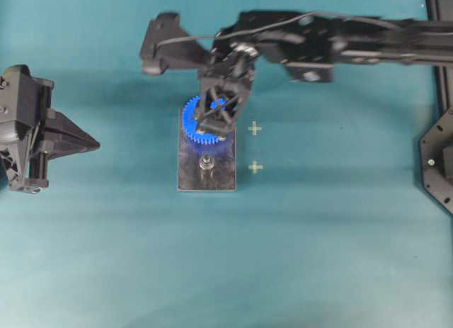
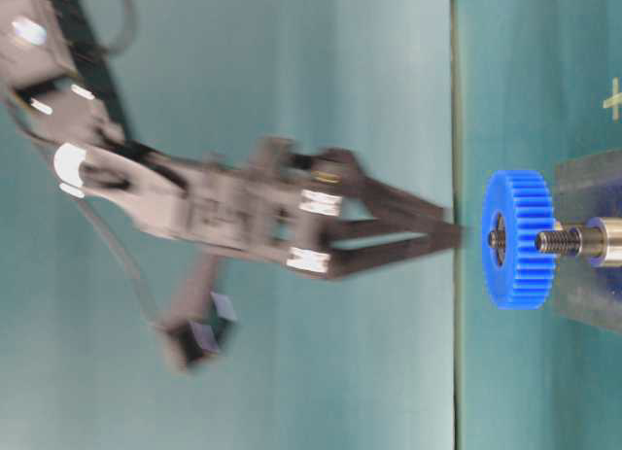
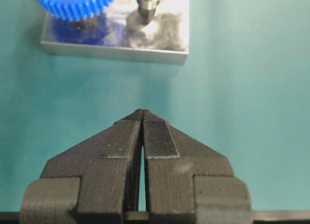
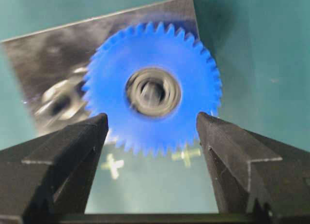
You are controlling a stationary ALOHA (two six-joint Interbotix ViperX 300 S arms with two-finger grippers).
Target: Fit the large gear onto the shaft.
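Observation:
The large blue gear sits around the far shaft on the dark grey plate. Its silver bearing ring shows at the centre. The second shaft stands bare on the plate's near half. My right gripper hangs straight above the gear, open and empty, with its fingers clear of the teeth. In the table-level view the right gripper is a small gap away from the gear. My left gripper is shut and empty, far left of the plate.
Two yellow cross marks lie on the teal table just right of the plate. The left wrist view shows the plate's edge, the gear and the bare shaft ahead of the left gripper.

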